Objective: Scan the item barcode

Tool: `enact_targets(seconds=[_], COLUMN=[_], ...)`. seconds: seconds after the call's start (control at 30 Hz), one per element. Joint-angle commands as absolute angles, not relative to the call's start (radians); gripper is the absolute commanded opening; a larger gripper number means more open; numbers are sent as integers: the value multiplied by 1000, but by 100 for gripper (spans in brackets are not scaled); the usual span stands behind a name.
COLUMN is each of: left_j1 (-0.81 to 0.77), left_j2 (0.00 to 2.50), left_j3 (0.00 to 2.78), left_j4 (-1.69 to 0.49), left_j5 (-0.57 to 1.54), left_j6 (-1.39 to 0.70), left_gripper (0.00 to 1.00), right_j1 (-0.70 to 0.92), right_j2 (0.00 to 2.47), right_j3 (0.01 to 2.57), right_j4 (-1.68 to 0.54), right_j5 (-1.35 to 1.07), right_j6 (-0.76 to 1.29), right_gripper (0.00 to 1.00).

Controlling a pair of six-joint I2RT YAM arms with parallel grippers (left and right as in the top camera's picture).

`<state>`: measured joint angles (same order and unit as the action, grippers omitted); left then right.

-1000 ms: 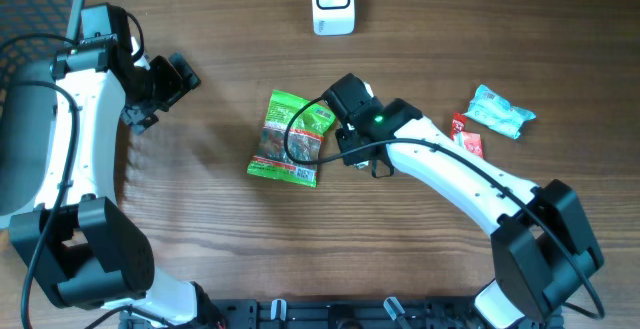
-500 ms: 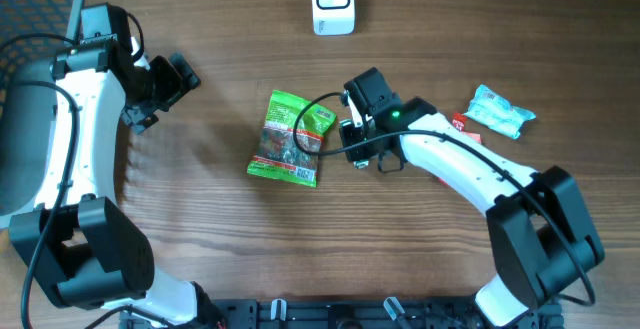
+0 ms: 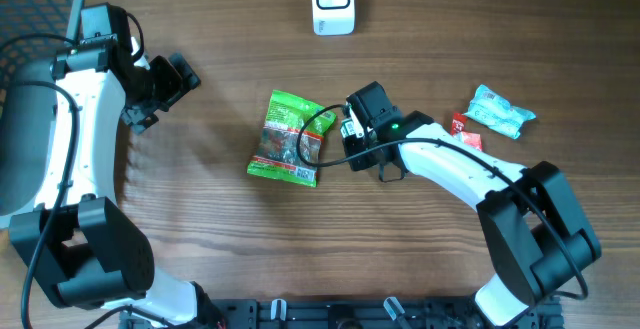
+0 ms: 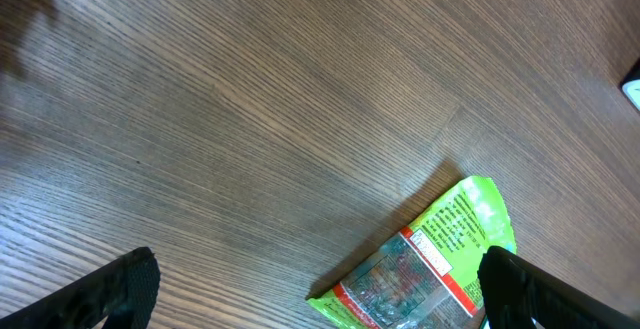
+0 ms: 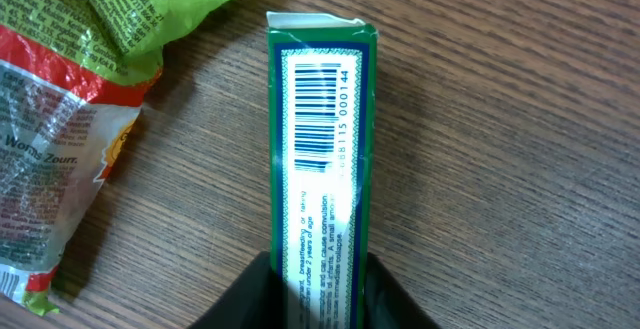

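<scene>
My right gripper [image 5: 318,281] is shut on a narrow green box [image 5: 322,139], its jaws pressing both long sides near one end. The box's white label faces the right wrist camera and shows the barcode [image 5: 314,114]. Seen from overhead, the right gripper [image 3: 354,135] sits just right of a green snack bag [image 3: 292,137] and hides nearly all of the box. A white scanner [image 3: 332,1] stands at the far edge of the table. Far to the left, my left gripper [image 3: 172,77] hangs open and holds nothing, with the bag [image 4: 430,259] below its camera.
A light blue packet [image 3: 500,111] and a small red packet [image 3: 467,139] lie to the right of the right arm. A crumpled corner of the green bag [image 5: 70,89] lies just left of the box. A grey plastic basket [image 3: 30,9] is at the top left corner.
The right gripper has moved down toward the table, by the green bag's edge. The left arm has not moved.
</scene>
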<state>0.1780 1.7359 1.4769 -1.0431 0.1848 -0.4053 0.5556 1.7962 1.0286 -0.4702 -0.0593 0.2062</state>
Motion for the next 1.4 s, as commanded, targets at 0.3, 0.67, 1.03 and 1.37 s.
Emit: enact_targets(seconds=[0.3, 0.67, 1.03, 1.37], left_j1=[179, 179, 179, 179], left_j2=[1744, 1744, 1744, 1744], left_j3=[1473, 1473, 1473, 1473], left_j4=[-1043, -1043, -1043, -1043], left_j5=[193, 193, 193, 193], left_j6=[-397, -397, -397, -397], left_gripper=[100, 100, 100, 100], right_j1=[546, 547, 569, 629], right_j2=[1642, 1722, 1823, 1821], right_j3=[1030, 943, 942, 966], right_j4=[-609, -545, -534, -552], right_j5=[473, 638, 598, 536], right_j6=[209, 287, 288, 235], right_gripper=[22, 21, 29, 37])
